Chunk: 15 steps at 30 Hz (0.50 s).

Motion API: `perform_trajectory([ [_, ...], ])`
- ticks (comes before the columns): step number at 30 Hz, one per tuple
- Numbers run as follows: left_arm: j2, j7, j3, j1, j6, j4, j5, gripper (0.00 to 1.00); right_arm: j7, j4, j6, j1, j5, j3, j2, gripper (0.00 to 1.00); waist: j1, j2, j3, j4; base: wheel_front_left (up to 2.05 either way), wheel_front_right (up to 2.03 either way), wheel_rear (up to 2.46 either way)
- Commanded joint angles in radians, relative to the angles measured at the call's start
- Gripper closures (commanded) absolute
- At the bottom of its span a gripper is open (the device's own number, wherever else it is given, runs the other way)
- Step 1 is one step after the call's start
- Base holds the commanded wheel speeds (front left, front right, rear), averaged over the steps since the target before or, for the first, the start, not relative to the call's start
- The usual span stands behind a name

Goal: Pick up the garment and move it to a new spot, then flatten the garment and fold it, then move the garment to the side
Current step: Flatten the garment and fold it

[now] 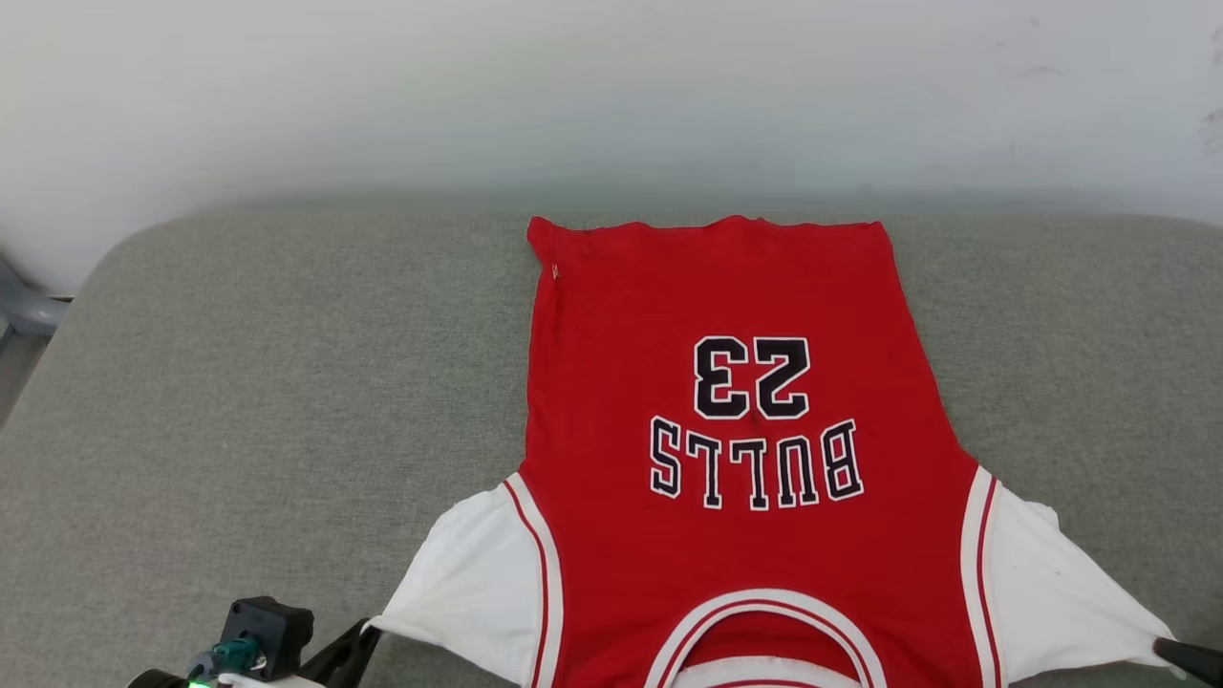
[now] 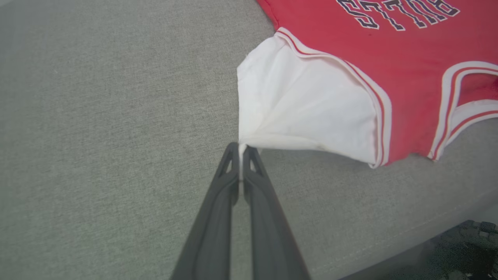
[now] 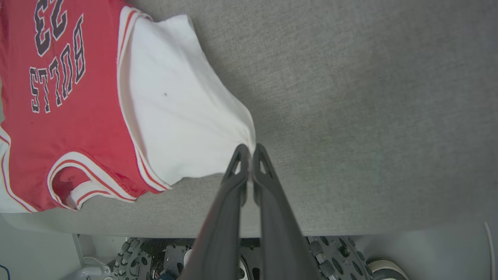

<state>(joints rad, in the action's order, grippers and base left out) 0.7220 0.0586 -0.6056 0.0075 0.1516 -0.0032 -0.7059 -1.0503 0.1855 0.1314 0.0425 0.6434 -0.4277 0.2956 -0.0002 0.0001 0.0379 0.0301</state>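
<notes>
Left tool [image 2: 241,149] pinches 1 white sleeve tip [image 2: 251,136], right tool [image 3: 249,149] the other, so the shirt [image 1: 726,459] lies flat between them on the bench [image 1: 239,382], collar [image 1: 764,612] nearest, hem [image 1: 707,225] pointing away.

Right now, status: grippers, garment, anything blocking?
Left gripper jaws shut on garment sleeve tip; right gripper same, other sleeve. Garment spread flat, print up, on grey cushion. Nothing in the way seen.
</notes>
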Motion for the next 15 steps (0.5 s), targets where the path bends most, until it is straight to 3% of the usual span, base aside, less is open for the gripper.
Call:
perform_trajectory([
  [1,0.005,-0.006,0.002,0.008,0.007,-0.01,0.004,1.0,-0.01,-0.016,-0.001,-0.013,-0.005,-0.01,-0.008,1.0,0.0002,-0.0001,0.004,0.001,0.0,0.0,0.0],
  [7,-0.003,0.023,-0.026,-0.028,-0.002,-0.08,0.028,1.0,-0.071,-0.109,-0.001,0.002,-0.034,-0.019,-0.042,1.0,0.0002,-0.0001,0.047,0.012,0.0,0.0,0.0],
  [9,-0.002,0.038,-0.027,-0.041,0.005,-0.108,0.033,1.0,-0.072,-0.142,-0.001,0.026,-0.051,-0.018,-0.037,0.0,0.0002,-0.0001,0.067,0.017,0.0,0.0,0.0],
  [15,0.022,0.113,-0.044,-0.079,0.011,-0.238,0.05,1.0,-0.169,-0.241,-0.001,0.15,-0.034,0.003,-0.035,0.0,0.0002,-0.0001,0.164,0.038,0.0,0.0,0.0],
])
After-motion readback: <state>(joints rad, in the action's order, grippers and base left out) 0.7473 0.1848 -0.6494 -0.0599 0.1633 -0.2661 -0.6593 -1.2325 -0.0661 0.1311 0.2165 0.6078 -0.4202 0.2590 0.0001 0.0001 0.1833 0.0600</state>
